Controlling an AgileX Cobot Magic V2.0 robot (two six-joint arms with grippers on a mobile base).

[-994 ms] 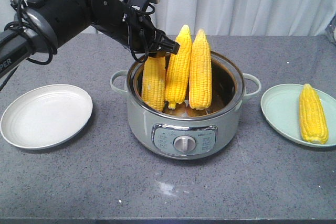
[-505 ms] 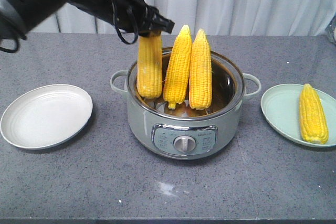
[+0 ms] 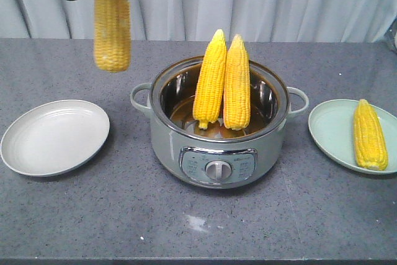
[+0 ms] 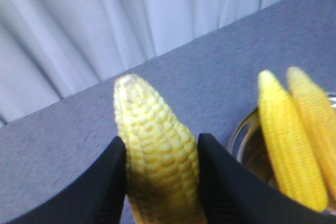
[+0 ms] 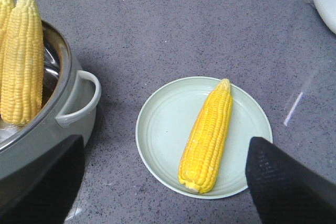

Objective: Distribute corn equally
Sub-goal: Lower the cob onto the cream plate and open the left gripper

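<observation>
Grey countertop (image 3: 124,215); corn (image 3: 112,26) in left claw (image 4: 161,142)

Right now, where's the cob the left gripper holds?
Front view, upper left: the cob hangs from the left gripper, in the air left of the pot, above the white plate's right edge.

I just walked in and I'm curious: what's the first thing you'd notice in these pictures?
A yellow cob of corn hangs high in the air at upper left, above the grey table, pinched by the left gripper. In the middle sits a cooking pot with two more cobs standing upright inside. A fourth cob lies on the green plate at right, while the white plate at left holds nothing.
</observation>
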